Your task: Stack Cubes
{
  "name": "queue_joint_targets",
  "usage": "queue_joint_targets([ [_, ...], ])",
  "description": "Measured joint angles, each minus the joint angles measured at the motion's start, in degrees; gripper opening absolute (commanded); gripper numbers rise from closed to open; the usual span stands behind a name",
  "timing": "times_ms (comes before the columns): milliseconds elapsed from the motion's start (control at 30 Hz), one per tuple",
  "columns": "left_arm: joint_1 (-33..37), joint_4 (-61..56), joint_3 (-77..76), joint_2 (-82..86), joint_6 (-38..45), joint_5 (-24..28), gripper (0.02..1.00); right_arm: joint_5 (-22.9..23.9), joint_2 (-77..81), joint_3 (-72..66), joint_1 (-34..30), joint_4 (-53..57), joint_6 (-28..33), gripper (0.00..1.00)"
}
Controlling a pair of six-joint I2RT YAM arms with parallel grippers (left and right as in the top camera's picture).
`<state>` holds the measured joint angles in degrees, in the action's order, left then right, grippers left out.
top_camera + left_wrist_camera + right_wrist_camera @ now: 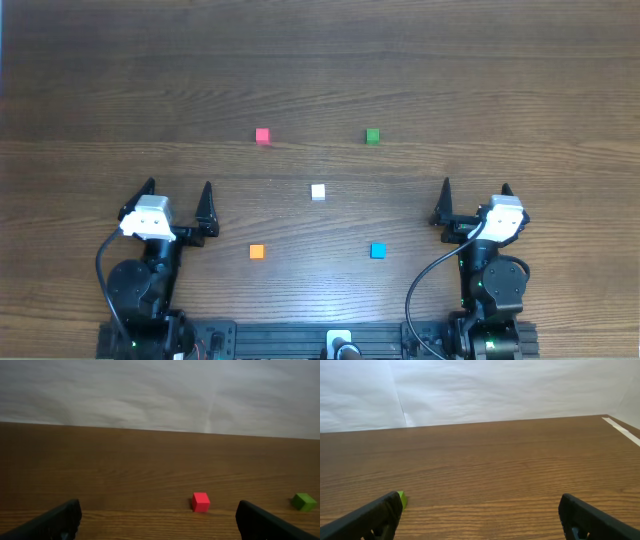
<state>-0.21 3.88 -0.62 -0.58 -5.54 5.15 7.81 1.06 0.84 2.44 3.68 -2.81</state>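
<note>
Pink (262,135), green (372,136), white (318,191), orange (257,252), blue (377,250) cubes lie apart, 0 stacked. I've L gripper (178,190), R gripper (475,190) empty, fingers spread.

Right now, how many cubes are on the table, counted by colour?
Pink cube: 1
Green cube: 1
White cube: 1
Orange cube: 1
Blue cube: 1
Total: 5 cubes, all lying apart, none stacked.
</note>
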Motion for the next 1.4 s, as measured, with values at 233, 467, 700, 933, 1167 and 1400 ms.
queue_joint_targets([
  [233, 0.0, 0.0, 0.0, 0.0, 0.0, 0.0, 1.000, 0.0, 0.0, 0.0, 0.0, 0.0, 0.0, 0.993],
  [467, 0.0, 0.0, 0.0, 0.0, 0.0, 0.0, 0.998, 0.0, 0.0, 0.0, 0.0, 0.0, 0.0, 0.991],
  [700, -0.1, -0.3, 0.0, -0.3, -0.2, 0.0, 1.000, 0.0, 0.0, 0.0, 0.0, 0.0, 0.0, 0.991],
  [933, -3.0, -6.3, -2.3, -8.4, -0.9, 0.0, 1.000, 0.0, 0.0, 0.0, 0.0, 0.0, 0.0, 0.991],
  [1167, -9.3, -7.1, -19.2, -29.4, -4.5, 0.0, 1.000, -0.2, 0.0, 0.0, 0.0, -0.2, 0.0, 0.993],
  [1400, -16.5, 3.5, -41.8, -54.7, -8.6, 0.0, 0.998, -0.2, -0.1, 0.0, 0.0, -0.1, 0.0, 0.996],
])
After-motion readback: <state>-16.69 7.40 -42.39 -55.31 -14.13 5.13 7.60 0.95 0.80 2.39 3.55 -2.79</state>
